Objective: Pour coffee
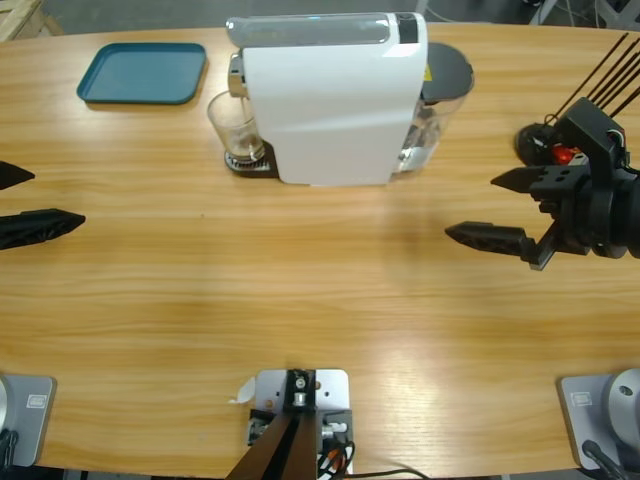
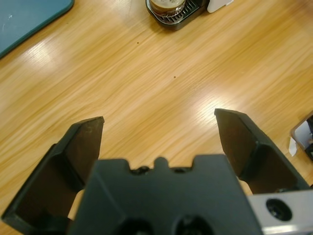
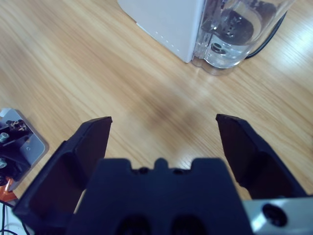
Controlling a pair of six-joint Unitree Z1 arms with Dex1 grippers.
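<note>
Nearest the camera, bare wooden surface (image 1: 300, 300) lies between the arm base plates at the corners and the camera mount at the centre. At mid-depth the left claw (image 1: 25, 200) enters from the left edge, its jaws spread wide and holding nothing; its wrist view looks along them over bare wood toward the drip tray (image 2: 173, 19). Opposite it, the right claw (image 1: 505, 208) comes in from the right edge, likewise wide apart and empty, pointed at the machine's clear water tank (image 3: 239, 34). Farther back stands the white coffee machine (image 1: 325, 100), with a clear glass (image 1: 237, 125) on the drip tray at its left side, holding the coffee (image 2: 167, 4) as a shallow brown layer. A teal tray (image 1: 143, 73) lies at the far left.
</note>
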